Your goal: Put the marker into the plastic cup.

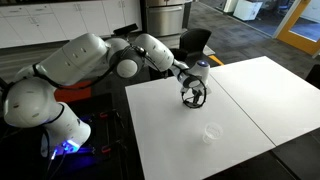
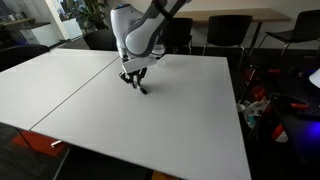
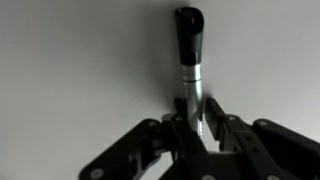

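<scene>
My gripper is down at the white table, also seen in an exterior view. In the wrist view its two fingers are closing on either side of the marker, a thin stick with a black cap and a silvery body pointing away from the wrist. The marker's dark end sticks out below the fingers at the tabletop. The clear plastic cup stands upright on the table, apart from the gripper and nearer that camera. I cannot make out the cup in the other views.
The table is two white tops joined at a seam. Black office chairs stand behind it, with more chairs and a long desk beyond. The robot base and cables sit off the table's edge.
</scene>
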Robot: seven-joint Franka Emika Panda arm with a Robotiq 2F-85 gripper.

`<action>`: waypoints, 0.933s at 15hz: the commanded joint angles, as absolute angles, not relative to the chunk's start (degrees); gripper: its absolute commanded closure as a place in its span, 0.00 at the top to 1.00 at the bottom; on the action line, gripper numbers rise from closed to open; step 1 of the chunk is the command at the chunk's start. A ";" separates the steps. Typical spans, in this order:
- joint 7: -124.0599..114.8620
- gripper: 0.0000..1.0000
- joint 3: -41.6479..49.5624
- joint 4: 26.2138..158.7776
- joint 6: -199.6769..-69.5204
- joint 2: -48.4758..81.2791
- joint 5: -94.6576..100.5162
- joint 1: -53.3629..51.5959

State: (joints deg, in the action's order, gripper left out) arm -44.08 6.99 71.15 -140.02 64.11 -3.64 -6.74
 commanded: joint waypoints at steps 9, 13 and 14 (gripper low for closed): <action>-45.79 0.05 10.10 78.43 -140.01 55.49 -1.18 -10.88; -50.06 0.05 14.75 85.26 -142.16 48.56 2.34 -14.66; -51.94 0.05 16.11 87.21 -142.75 46.79 3.62 -15.76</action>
